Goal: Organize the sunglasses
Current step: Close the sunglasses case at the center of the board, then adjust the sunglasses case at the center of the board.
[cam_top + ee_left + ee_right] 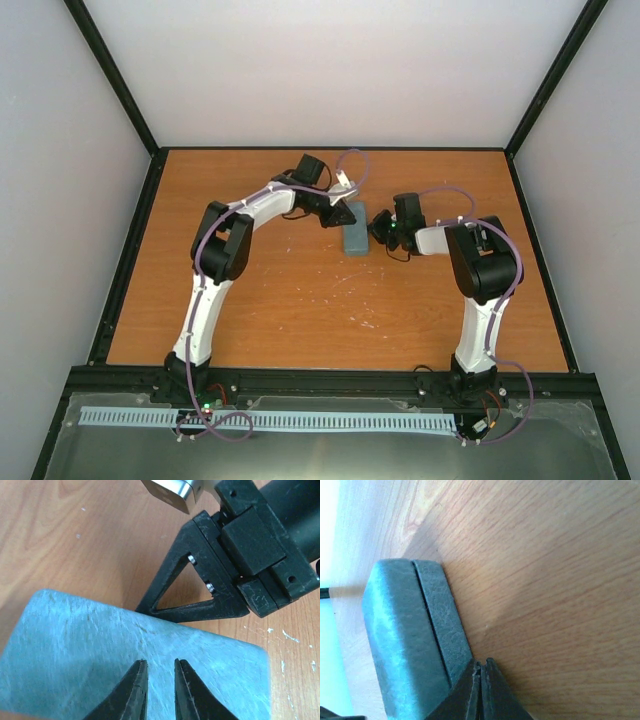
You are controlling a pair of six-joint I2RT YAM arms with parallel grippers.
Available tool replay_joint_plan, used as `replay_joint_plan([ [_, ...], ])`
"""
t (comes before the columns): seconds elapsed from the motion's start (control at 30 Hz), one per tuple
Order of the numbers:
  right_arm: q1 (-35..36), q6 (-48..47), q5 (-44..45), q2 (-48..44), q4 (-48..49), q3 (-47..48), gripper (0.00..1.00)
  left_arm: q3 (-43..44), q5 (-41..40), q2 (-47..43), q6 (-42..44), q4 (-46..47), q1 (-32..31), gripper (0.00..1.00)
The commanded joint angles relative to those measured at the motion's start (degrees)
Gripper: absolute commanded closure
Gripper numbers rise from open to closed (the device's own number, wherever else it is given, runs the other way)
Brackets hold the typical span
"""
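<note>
On desk [300, 310] centre: case [353, 232] shut, both pincers at it
Sunglasses not visible, probably inside. Left pincer [160, 666] barely ajar over its top, empty; right pincer [480, 664] closed, empty, tips against seam side. Risk: sideways push skidding case or popping it open

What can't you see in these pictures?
- Sunglasses: in no view; whether the shut case holds them cannot be told.
- Part of the case: cut off by the lower edge in both wrist views.
- Whether the left jaws touch the case: too small in the top view, unclear in the left wrist view.
</note>
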Motion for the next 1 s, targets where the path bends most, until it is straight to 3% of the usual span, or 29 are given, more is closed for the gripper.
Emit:
replay_joint_plan([
  [0.0,0.87,-0.54,-0.69,1.82,-8.84,-3.58,0.97,-0.69,0.58,1.87,0.78,-0.74,-2.11,0.81],
  [0.33,0.24,-1.10,2.22,-1.96,-9.84,-6.33,0.97,1.51,-1.77,-0.26,1.87,-4.39,-2.15,0.84],
  [0.6,-3.35,-5.23,8.43,-10.58,-15.11,-9.09,0.97,3.17,-4.65,-7.53,2.33,-4.91,0.30,0.79],
  [0.7,-5.36,-6.70,9.31,-12.50,-15.82,-9.60,0.97,4.97,-3.51,-6.48,0.97,-4.13,0.03,0.79],
  [0.83,-6.03,-6.36,8.68,-13.11,-14.40,-10.56,0.97,13.64,-3.03,0.04,-0.04,-8.64,-2.12,0.80],
  [0.97,-6.03,-4.71,7.58,-13.25,-12.00,-11.64,0.97,9.14,-1.94,0.43,-0.88,-6.16,-3.26,0.81],
])
